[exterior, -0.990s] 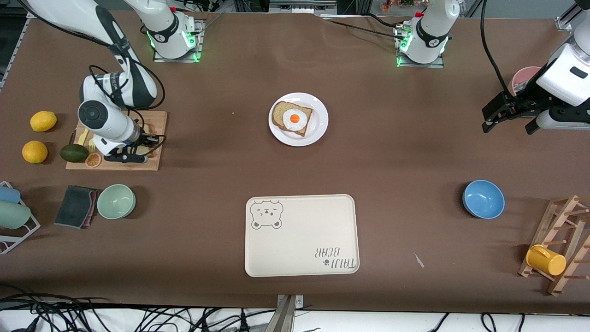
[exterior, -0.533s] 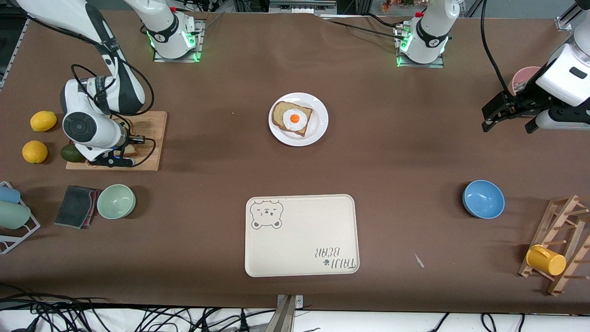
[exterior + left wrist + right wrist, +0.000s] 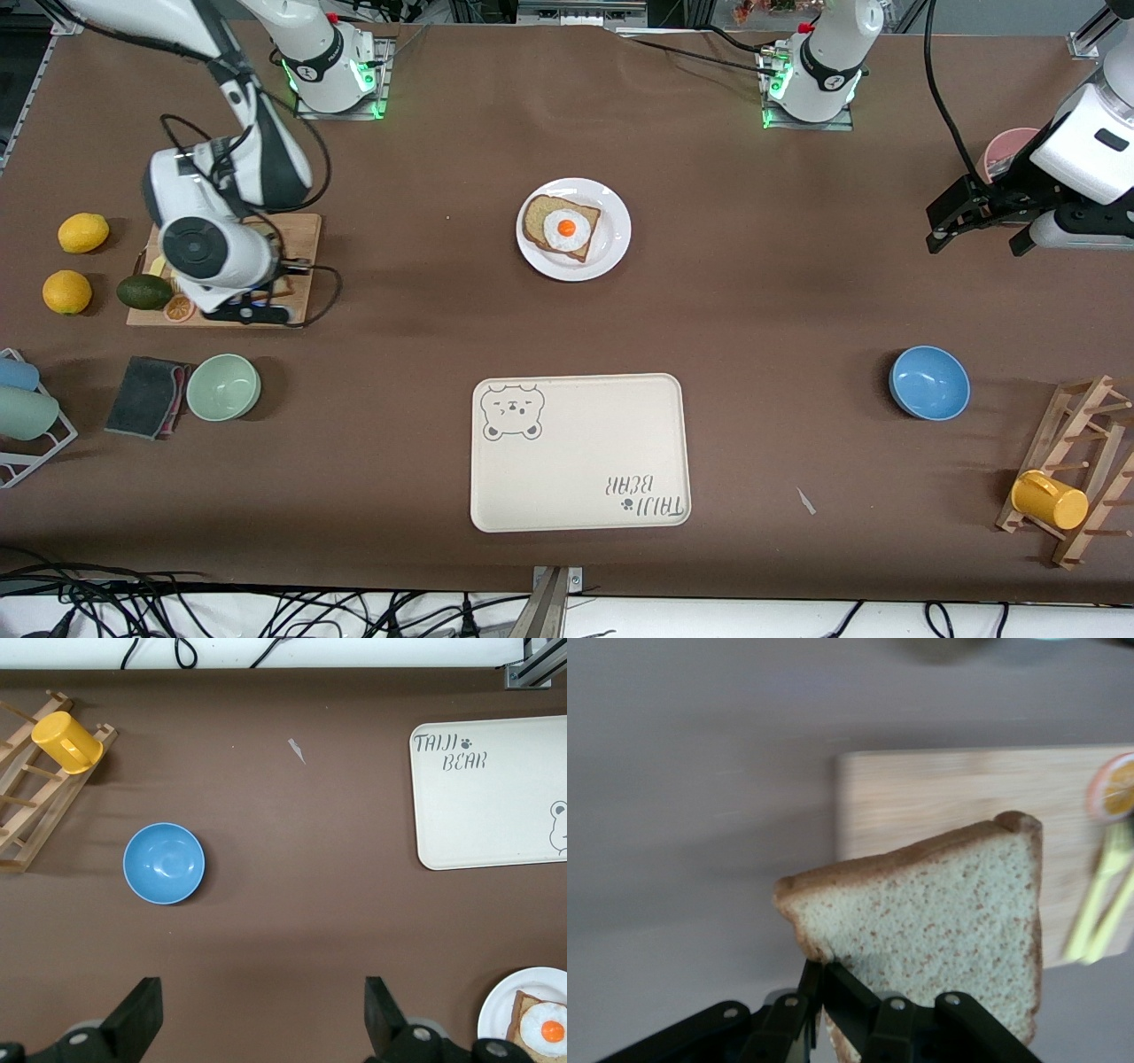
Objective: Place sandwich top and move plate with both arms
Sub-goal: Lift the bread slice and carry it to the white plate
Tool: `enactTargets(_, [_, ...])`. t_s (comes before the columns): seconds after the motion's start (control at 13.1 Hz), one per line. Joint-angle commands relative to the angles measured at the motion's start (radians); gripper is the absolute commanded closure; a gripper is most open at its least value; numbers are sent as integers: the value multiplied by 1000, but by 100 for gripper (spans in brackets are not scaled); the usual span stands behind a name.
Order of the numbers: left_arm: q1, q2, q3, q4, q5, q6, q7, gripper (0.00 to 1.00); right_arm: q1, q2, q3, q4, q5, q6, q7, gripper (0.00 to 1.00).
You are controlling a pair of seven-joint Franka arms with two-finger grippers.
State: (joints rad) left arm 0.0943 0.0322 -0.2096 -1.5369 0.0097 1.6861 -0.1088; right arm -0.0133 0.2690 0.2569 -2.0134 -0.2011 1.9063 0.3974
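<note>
Front view: right end effector (image 3: 252, 297) over the cutting board (image 3: 301, 239) at frame left; plate (image 3: 611, 257) at upper centre.

Left wrist view: left end effector (image 3: 257, 1023) waits, fingers apart.

Right wrist view: fingers clamp the sandwich top (image 3: 939, 912) by one edge; seemingly light, soft, easily crushed.

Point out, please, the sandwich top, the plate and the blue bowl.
sandwich top (image 3: 939, 904), right wrist view, middle of its speckled crumb.
plate (image 3: 611, 255), front view, bare white rim beside the egg toast.
blue bowl (image 3: 928, 382), front view, centre of its inside.
</note>
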Motion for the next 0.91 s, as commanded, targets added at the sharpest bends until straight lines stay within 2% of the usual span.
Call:
enactTargets(0.0, [2,6,1,29,-24,-25,4,0,42,-5,70,105,109,-70,105,100])
enactTargets(0.15, [2,8,3,29,-24,-25,4,0,158,1,65,166,164,-93,194,100])
enactTargets(0.3, [11,8,4,26,-22,-29,4,0,286,59,64,249,151,-92,324,100])
enactTargets(0.46, [19,9,12,26,-19,-32,6,0,372,172,64,381,123,-84,472,100])
enactTargets(0.69, [50,12,12,20,-14,-35,6,0,507,382,62,632,115,-60,667,100])
enactTargets(0.84, [53,12,12,21,-19,-45,6,0,582,465,58,697,114,15,739,100])
